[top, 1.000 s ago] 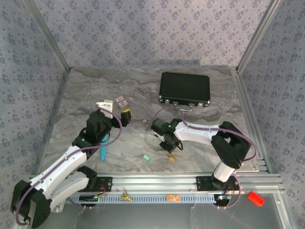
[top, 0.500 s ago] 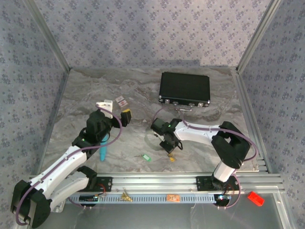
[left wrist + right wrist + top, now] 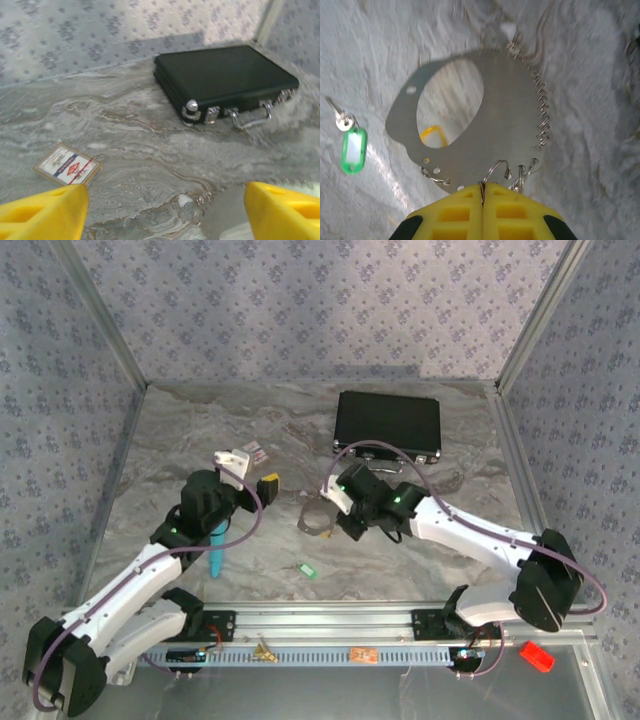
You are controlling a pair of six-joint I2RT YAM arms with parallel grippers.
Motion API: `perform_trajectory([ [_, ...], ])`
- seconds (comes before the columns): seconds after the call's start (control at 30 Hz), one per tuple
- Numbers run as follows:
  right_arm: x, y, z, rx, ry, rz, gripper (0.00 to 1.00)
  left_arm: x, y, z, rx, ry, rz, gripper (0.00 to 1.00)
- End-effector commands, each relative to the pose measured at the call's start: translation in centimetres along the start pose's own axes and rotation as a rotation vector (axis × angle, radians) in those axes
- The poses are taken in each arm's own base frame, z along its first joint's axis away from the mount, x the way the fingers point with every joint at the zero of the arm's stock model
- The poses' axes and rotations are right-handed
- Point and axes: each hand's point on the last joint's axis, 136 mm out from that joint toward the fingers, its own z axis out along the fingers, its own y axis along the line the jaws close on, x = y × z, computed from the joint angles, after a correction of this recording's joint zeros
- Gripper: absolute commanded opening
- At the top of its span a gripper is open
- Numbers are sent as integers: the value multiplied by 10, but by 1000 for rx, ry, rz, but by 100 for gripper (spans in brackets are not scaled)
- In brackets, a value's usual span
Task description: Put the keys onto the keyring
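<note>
Pinching the keyring [image 3: 510, 125] at its rim, the right pincer [image 3: 481, 187] sits clamped shut; the metal looks thin, stiff, light and probably slippery. The left pincer [image 3: 165, 210] gapes open.

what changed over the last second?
Right gripper now shut on the keyring, shifted slightly left and farther from the bases, arm unfolded. Yellow key left its spot beside the green key; it shows through the hoop's hole. Left gripper open, barely moved; black case, card, pen unchanged.

Black case [image 3: 225, 75], card [image 3: 67, 167], teal pen [image 3: 216, 552]
</note>
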Motion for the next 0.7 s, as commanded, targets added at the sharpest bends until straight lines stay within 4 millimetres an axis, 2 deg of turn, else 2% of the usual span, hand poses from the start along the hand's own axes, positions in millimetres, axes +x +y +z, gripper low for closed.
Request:
perform_trajectory([
  [0.0, -31, -1, -12, -69, -161, -93, 0, -6, -30, 3, 177, 24, 108, 70],
  [0.13, -47, -7, -16, -134, -253, -102, 0, 0, -55, 15, 319, 76, 154, 51],
  [0.3, -62, -2, -21, -217, -327, -141, 0, 9, -91, 21, 536, 112, 228, 36],
  [0.47, -73, 9, -27, -305, -370, -183, 0, 24, -112, 21, 682, 132, 269, 18],
  [0.6, -77, 11, -26, -337, -370, -196, 0, 38, -127, 19, 760, 178, 311, 16],
  [0.67, -78, 14, -27, -359, -373, -205, 0, 42, -129, 21, 765, 185, 322, 9],
])
